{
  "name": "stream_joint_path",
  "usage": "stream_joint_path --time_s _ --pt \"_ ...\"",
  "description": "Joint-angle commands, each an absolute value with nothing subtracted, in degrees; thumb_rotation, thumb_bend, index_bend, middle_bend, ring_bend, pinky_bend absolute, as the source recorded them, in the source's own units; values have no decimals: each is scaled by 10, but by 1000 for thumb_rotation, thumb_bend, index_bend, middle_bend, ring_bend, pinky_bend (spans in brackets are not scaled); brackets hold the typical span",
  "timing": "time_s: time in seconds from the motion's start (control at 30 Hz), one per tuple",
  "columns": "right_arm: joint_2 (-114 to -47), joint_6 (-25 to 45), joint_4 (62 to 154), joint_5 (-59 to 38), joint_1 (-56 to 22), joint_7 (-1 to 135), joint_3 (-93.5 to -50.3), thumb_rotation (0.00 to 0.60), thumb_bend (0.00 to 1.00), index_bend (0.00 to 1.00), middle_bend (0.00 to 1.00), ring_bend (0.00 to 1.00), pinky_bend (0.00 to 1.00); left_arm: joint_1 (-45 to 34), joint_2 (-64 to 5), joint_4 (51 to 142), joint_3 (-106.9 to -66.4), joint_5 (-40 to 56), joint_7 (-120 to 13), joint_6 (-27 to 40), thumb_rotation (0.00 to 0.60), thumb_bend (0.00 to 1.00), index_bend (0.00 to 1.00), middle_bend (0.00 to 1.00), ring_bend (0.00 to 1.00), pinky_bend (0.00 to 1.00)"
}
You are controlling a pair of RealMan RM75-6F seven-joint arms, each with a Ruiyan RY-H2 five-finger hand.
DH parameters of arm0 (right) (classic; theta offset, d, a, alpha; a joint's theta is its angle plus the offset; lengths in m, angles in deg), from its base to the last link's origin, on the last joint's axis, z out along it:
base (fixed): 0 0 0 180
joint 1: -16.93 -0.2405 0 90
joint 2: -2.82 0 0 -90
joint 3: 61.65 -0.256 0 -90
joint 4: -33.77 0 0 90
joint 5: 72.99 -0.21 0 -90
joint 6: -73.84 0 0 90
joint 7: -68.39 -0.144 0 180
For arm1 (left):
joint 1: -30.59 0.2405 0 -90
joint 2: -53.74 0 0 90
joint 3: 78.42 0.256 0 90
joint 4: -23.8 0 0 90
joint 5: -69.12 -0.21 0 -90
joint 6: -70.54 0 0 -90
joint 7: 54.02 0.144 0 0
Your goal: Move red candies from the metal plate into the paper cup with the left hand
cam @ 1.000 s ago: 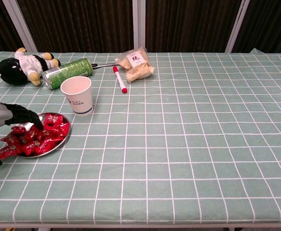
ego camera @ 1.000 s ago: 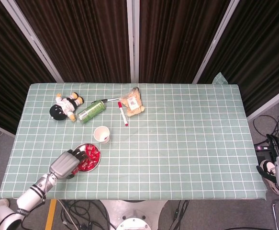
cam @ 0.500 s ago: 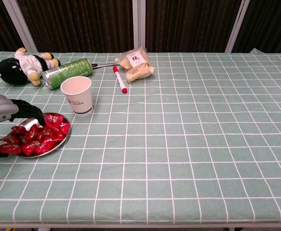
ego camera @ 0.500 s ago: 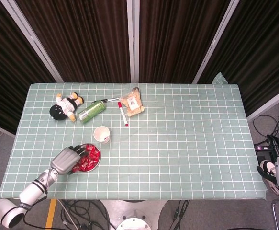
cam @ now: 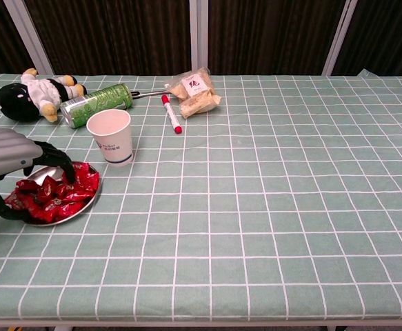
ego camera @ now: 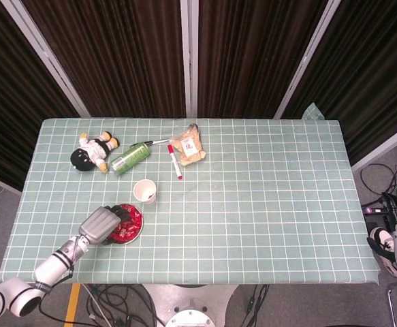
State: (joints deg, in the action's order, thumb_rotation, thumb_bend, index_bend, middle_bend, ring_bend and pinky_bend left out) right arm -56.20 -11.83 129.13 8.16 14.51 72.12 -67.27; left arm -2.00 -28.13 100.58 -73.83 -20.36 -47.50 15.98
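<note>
Forward creeps the left hand (cam: 14, 162), fingers arched over red candies (cam: 56, 193), grip unclear; clumsy pinching could scatter them.

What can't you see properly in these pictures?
- Whether the left hand holds a candy: in both views its back and curled fingers cover the spot.
- Part of the plate and candies: the hand is in front of them.
- Inside the cup: only a reddish speck shows in the head view, too small to tell.
- The right hand: cut off by the head view's edge; absent from the chest view.
</note>
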Motion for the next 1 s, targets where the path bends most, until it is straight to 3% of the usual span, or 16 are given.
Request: stream_joint_path --time_s 0.03,0.63,1.0 --pt "-562 -117 1291 81 145 721 -672 600 99 0 100 68 177 -19 -285 1003 -739 -204 -482 156 600 216 405 384 293 507" --pt "-564 -110 1283 74 144 714 -674 600 98 0 101 68 178 -24 -307 967 -738 -207 -513 157 600 300 485 470 401 629" --pt "-566 -106 1278 71 143 710 -674 600 98 0 102 68 181 -22 -329 926 -733 -230 -539 129 600 343 576 563 517 744"
